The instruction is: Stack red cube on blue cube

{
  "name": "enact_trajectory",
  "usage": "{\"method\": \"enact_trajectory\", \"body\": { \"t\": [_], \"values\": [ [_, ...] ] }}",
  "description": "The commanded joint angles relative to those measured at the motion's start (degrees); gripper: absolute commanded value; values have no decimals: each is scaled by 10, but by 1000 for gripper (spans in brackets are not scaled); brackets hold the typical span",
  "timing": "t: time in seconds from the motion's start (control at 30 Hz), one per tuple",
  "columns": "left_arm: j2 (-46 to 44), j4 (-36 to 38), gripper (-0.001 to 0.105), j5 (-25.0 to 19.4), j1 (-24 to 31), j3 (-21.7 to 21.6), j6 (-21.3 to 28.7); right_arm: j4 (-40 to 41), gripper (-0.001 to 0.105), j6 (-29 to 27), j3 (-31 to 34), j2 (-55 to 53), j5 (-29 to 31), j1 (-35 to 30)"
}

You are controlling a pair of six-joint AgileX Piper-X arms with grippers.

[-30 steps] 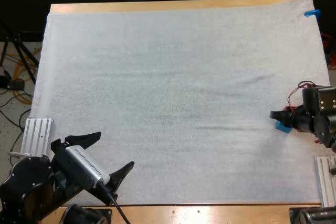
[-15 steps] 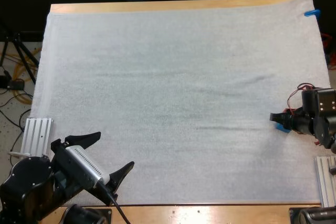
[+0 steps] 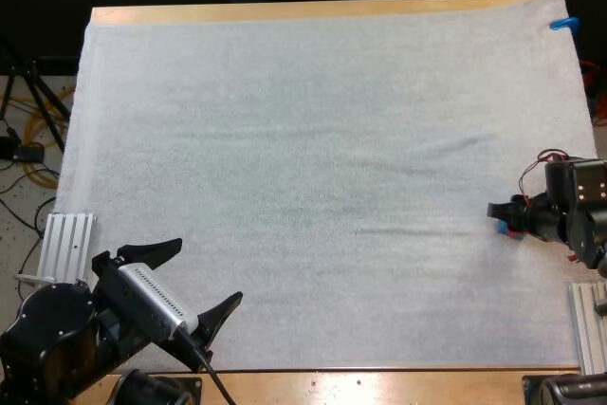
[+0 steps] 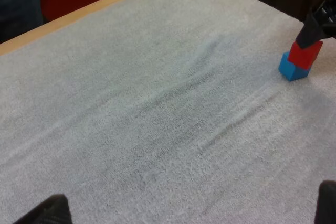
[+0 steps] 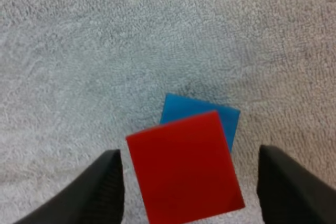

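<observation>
Finishing the stack: letting go of red cube (image 5: 185,169), sitting skewed atop blue cube (image 5: 210,115) at the surface's (image 3: 303,139) right edge, with right fingers (image 5: 107,184) about half open and just clear. Next, probably lifting straight up without nudging. Idling with left fingers (image 3: 163,250) wide.

White terry-cloth mat (image 3: 303,139): rough looped nap, matt, a few soft creases.
Pale wooden table (image 3: 285,10): smooth, faint satin sheen along the bare edge.
Red cube (image 5: 184,169): smooth, even face, matt, plastic-looking.
Blue cube (image 5: 184,107): same smooth, matt finish.
Right gripper (image 5: 191,182), black fingers (image 5: 107,184): smooth, matt, plastic-looking.
Ribbed silver block (image 3: 71,242): bare grooved metal, dull shine.
</observation>
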Motion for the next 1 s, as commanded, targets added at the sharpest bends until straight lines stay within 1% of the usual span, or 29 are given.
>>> {"method": "enact_trajectory", "body": {
  "t": [0.0, 0.23, 0.53, 0.57, 0.6, 0.63, 0.7, 0.87, 0.93, 0.97],
  "values": [
    [0, -3, 87, 0, -1, 0, -1, -7, 57, -5, 0, -2, -1, -3],
    [0, -3, 87, 0, -1, 0, -1, 3, 57, -5, -9, -10, -1, -3],
    [0, -4, 87, -2, 0, 0, -1, 15, 57, -15, -44, -103, -1, -3],
    [0, -7, 87, -16, 0, 0, -1, 15, 57, -19, -51, -115, -1, -3],
    [2, -13, 87, -41, 0, 0, 0, 15, 57, -29, -58, -125, -3, -3],
    [2, -16, 87, -51, 0, 0, 0, 15, 57, -33, -62, -128, -3, -3],
    [11, -39, 87, -109, 0, 0, 1, 24, 57, -54, -80, -131, -3, -3],
    [43, -87, 87, -135, 0, 0, 23, 39, 57, -89, -118, -131, -1, -3],
    [53, -102, 87, -147, 8, 0, 27, 41, 57, -102, -129, -131, 4, -3],
    [60, -114, 87, -154, 21, 0, 29, 41, 57, -107, -133, -131, 15, -8]
  ]
}}
